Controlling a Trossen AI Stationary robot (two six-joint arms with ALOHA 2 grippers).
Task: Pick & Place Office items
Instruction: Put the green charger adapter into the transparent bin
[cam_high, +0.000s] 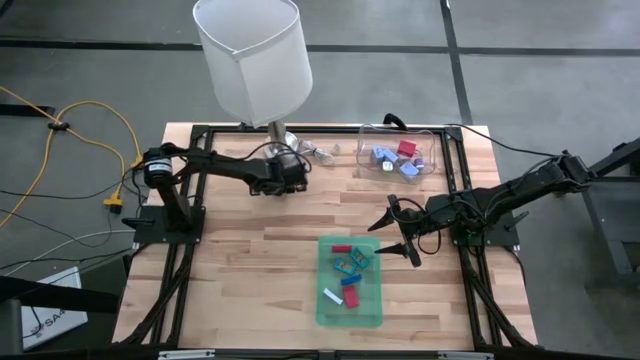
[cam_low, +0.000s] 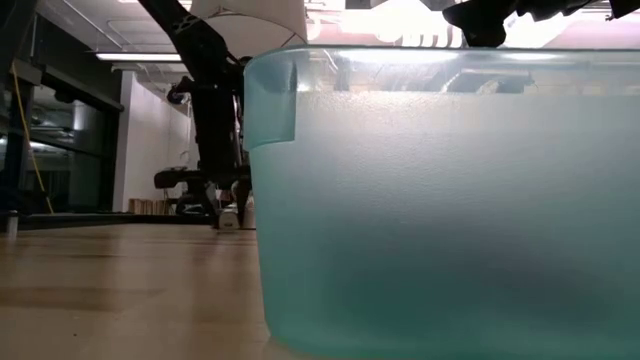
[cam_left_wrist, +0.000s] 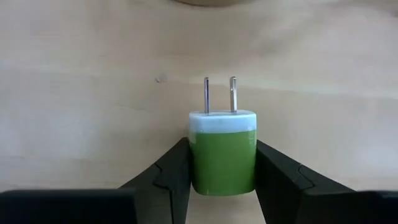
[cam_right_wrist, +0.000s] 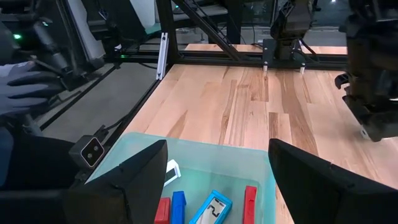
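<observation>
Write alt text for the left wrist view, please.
A green plug adapter with a white top and two metal prongs is clamped between the left gripper's two dark fingers, seen close up over a pale wooden table.

Glossy green plastic plug (cam_left_wrist: 223, 152), metal prongs (cam_left_wrist: 219, 94)

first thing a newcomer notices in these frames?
Probably the green plug adapter with two metal prongs, clamped between the left gripper fingers above bare wood at the table's far side. Next, the green tray of small coloured office items near the front edge, with the right gripper open just beside its far corner, and a big white lampshade over the far edge.
</observation>
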